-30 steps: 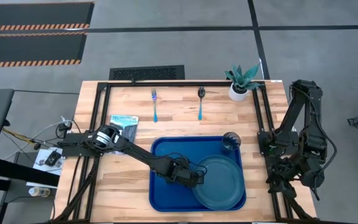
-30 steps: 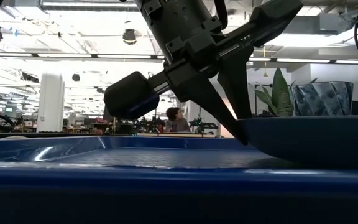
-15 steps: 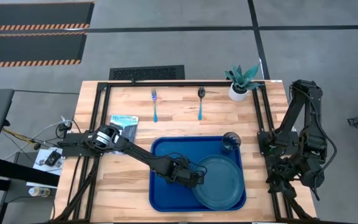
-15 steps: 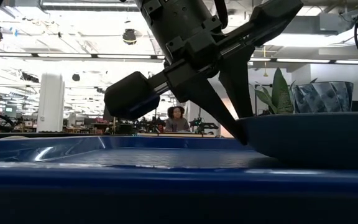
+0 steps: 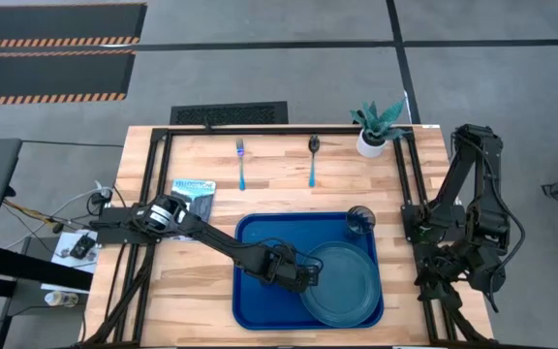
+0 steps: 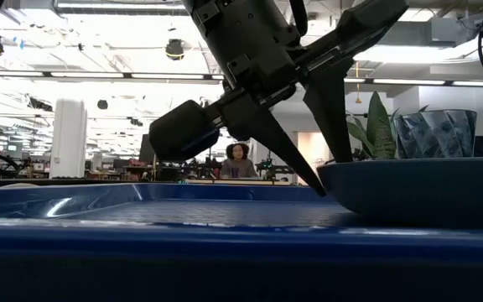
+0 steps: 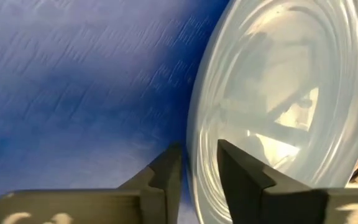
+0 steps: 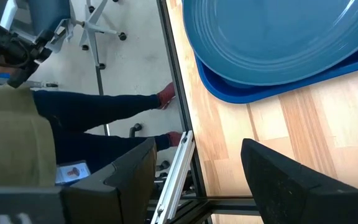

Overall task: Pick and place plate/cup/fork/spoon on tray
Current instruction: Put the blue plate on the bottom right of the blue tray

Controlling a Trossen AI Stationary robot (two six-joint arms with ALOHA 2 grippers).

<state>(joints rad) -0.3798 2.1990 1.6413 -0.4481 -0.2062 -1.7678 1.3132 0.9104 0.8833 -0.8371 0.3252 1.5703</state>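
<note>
The teal plate (image 5: 347, 286) lies in the right half of the blue tray (image 5: 255, 291), and its right rim overhangs the tray's raised edge (image 8: 272, 87). My left gripper (image 5: 308, 275) is at the plate's left rim, opening around it. The dark cup (image 5: 360, 222) stands in the tray's far right corner. The fork (image 5: 241, 163) and the spoon (image 5: 312, 161) lie side by side on the wood beyond the tray. My right gripper (image 8: 197, 146) waits open off the table's right edge. My left gripper has the plate's left rim (image 7: 194, 155) between its two fingers, one finger on the inside of the rim (image 7: 238, 171) and one outside and below it (image 6: 309, 176). The fingers come slanting down from the table's left. The plate's base is on the tray floor.
A white pot with a green plant (image 5: 374, 136) stands at the far right corner. A printed packet (image 5: 194, 189) lies left of the tray. A person shows far behind the table (image 6: 237, 158), and a person's legs beside the table's front frame.
My left gripper has tipped a little, its body rising slightly. The plate's left rim has sunk a little and the plate sits more level in the tray.
</note>
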